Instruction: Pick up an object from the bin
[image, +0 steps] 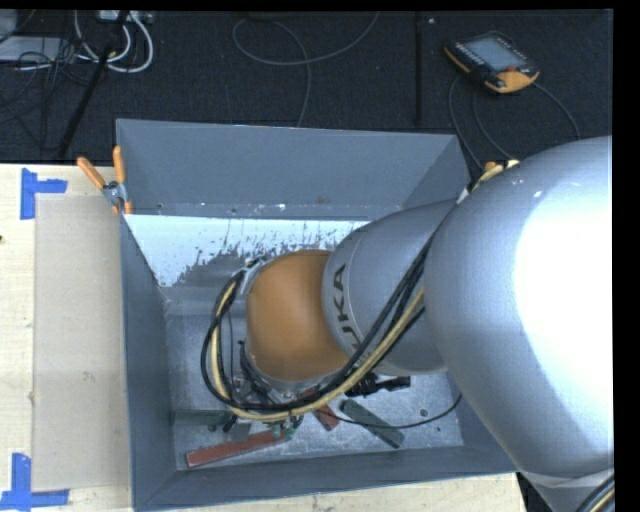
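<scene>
My gripper (258, 397) is low in the front part of the bin, mostly hidden under the arm's wrist; a dark bit of its body shows. Just in front of it lies a flat reddish-brown stick (232, 451), lengthwise along the bin's front wall. A small green piece (226, 425) lies to the gripper's left. To its right lie a small red piece (326, 419) and a dark grey elongated thing (373, 425), slanting toward the front right.
The arm with its orange cover and looped cables reaches in from the right and covers the middle and right of the bin floor. The bin's sloped back wall and left floor are speckled with wear.
</scene>
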